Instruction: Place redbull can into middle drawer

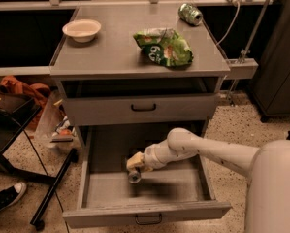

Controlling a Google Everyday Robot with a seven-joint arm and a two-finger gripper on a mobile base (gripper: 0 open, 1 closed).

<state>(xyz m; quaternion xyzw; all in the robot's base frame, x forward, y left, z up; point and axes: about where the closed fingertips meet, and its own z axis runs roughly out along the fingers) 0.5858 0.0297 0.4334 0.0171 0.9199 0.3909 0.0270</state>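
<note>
Middle drawer (pixel 183 211) stands pulled out; its front panel and black bow handle (pixel 148 220) lie nearest the camera, below and slightly right of the gripper (pixel 134 165). Redbull can (pixel 134 176) sits directly at the gripper tip, on its near, lower side, touching it, over the left-centre of the drawer floor. Only the can's lower part shows: a round silver end with a dark centre, facing toward the drawer front. Long axis reads as nearly end-on, running from the gripper toward the camera, with the bottom nearest. Whether the can touches the floor: cannot tell. The cream-yellow fingers (pixel 133 159) are drawn in narrow around the can's upper part, holding it; nothing else is in contact with them. The arm (pixel 202 149) enters from the gripper's right, over the drawer's right wall. Behind and above the gripper, the top drawer (pixel 143 109) is closed. Further back on the cabinet top (pixel 110 57): a green chip bag (pixel 165 46) up and to the gripper's right, a white bowl (pixel 81 29) up and to its left, and a green can (pixel 190 13) on its side at the far right.
</note>
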